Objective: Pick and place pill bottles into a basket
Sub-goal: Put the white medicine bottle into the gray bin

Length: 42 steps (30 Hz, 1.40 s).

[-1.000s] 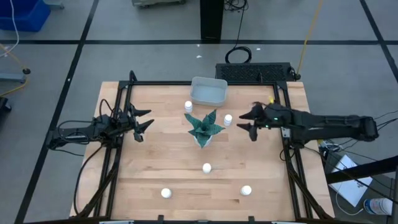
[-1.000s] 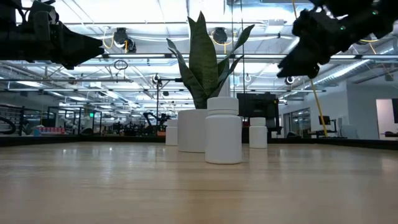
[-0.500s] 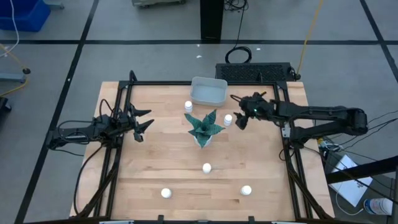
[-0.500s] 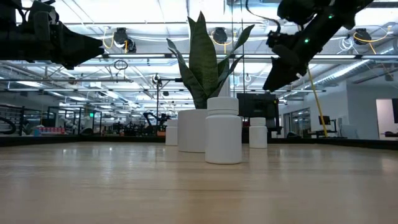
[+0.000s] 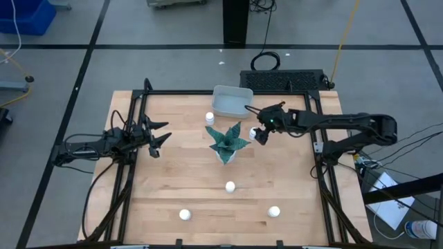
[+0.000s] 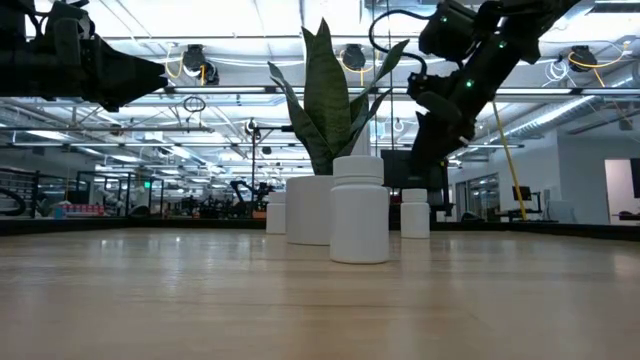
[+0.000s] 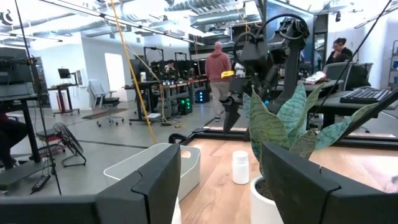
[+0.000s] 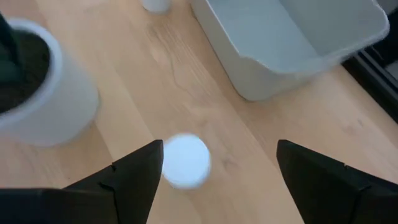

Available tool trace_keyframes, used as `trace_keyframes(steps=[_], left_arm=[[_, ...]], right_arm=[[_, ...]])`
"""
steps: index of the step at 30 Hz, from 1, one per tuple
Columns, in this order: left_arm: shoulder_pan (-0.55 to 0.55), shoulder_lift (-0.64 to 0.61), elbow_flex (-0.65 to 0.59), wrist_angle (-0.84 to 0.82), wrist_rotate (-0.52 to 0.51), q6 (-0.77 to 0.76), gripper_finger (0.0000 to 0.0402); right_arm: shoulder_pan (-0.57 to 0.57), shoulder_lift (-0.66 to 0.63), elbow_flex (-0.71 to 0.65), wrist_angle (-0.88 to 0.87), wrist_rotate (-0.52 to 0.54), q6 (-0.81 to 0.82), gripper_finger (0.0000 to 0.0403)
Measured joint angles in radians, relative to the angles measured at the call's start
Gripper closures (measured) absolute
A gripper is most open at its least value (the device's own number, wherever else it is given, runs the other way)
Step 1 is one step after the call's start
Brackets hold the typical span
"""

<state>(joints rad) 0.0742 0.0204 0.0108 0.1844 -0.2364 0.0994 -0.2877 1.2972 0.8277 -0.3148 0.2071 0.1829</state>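
Several white pill bottles stand upright on the wooden table: one (image 5: pixel 210 118) left of the basket's near side, one (image 8: pixel 186 160) right of the green plant (image 5: pixel 227 142), and three near the front (image 5: pixel 230 186) (image 5: pixel 184 215) (image 5: pixel 274 211). The pale grey-blue basket (image 5: pixel 232 101) sits at the far edge. My right gripper (image 8: pixel 217 180) is open and tipped downward, hovering above the bottle beside the plant, with one finger on either side of it and no contact. My left gripper (image 5: pixel 163 135) is open at the table's left side, raised and holding nothing.
The plant's white pot (image 8: pixel 43 93) stands close to the bottle under my right gripper. The basket's near wall (image 8: pixel 273 74) lies just beyond that bottle. A black metal frame (image 5: pixel 138 104) borders the table. People stand in the room behind the table.
My right gripper has moved from the table's right side toward the plant and the bottle beside it, and has tipped downward over that bottle. The bottles, the basket and my left arm have stayed where they were.
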Motion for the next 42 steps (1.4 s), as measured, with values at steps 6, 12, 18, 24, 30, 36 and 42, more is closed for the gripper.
trace_keyframes(steps=[6,12,18,24,30,36,42], left_arm=[[0.000,0.000,0.000,0.000,0.000,0.000,0.0174],[0.000,0.000,0.000,0.000,0.000,0.000,0.0174],[0.000,0.000,0.000,0.000,0.000,0.000,0.0174],[0.000,0.000,0.000,0.000,0.000,0.000,0.0174],[0.000,0.000,0.000,0.000,0.000,0.000,0.0174],[0.000,0.000,0.000,0.000,0.000,0.000,0.0174],[0.000,0.000,0.000,0.000,0.000,0.000,0.0174]], right_arm=[[0.008,0.046,0.000,0.011,0.033,0.023,0.0093],[0.012,0.087,-0.001,0.046,0.030,0.032,0.0083],[0.015,0.097,-0.001,0.056,0.054,0.035,0.0080],[0.022,0.097,-0.004,0.059,0.054,0.050,0.0080],[0.028,0.097,-0.045,0.068,0.053,0.067,0.0080],[0.035,0.098,-0.079,0.159,0.033,0.071,0.0080],[0.035,0.109,-0.096,0.173,0.031,0.081,0.0080]])
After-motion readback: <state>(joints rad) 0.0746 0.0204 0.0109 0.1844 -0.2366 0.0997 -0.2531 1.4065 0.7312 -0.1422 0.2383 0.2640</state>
